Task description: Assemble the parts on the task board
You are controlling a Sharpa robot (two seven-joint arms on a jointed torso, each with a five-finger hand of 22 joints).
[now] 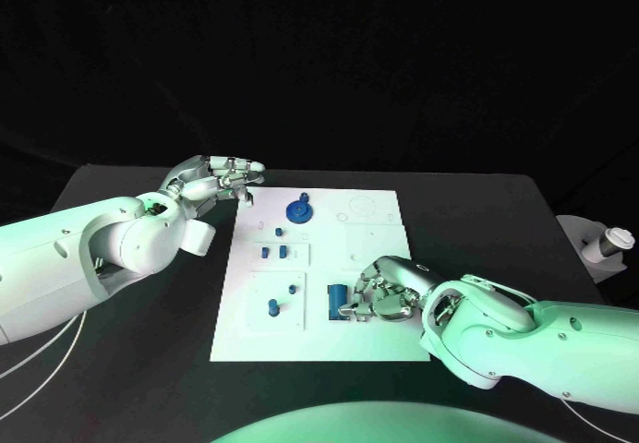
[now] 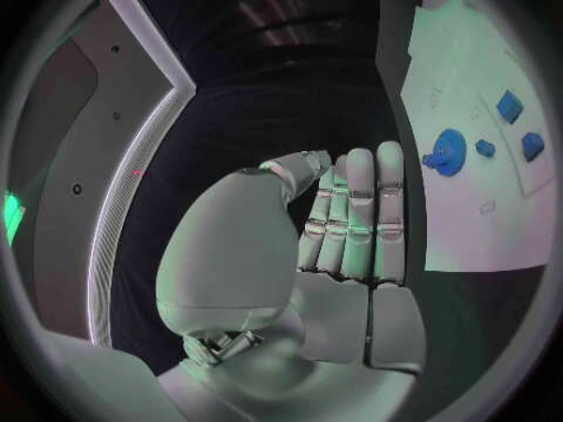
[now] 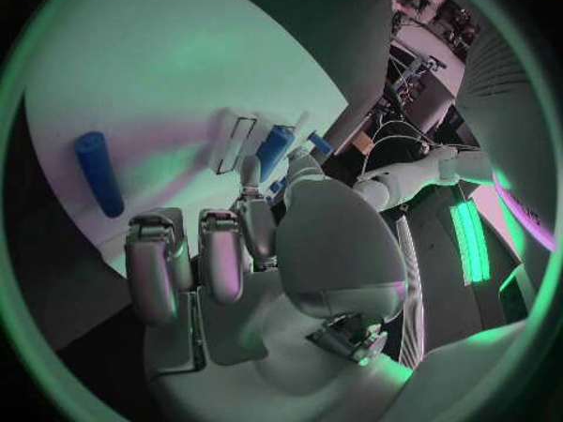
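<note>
Head view: a white board [image 1: 359,332] is seen lying in the middle of the black table [image 1: 493,198], with several small blue parts on it. A round blue part [image 1: 301,212] is located near the far end of the board, two small blue parts [image 1: 273,250] are seated in a recess at mid-board, and two more [image 1: 279,305] are found in the recess nearer the robot. A larger blue block [image 1: 338,301] is placed upright-looking beside the near recess, just at the fingertips of the right hand [image 1: 379,293]. The right hand is held well above the near part of the board, fingers bent downward; whether anything is gripped by it cannot be told. In the right wrist view, a blue cylinder [image 3: 98,173] is observed lying flat on the board [image 3: 176,66], apart from the right hand [image 3: 252,253], and a second blue piece [image 3: 275,151] is seen beyond the fingertips. The left hand [image 1: 217,178] is positioned off the board's far left corner, above the table. In the left wrist view its fingers [image 2: 357,216] are shown straight and pressed side by side, with nothing held. At the table's right edge a white object [image 1: 602,247] is noted.
</note>
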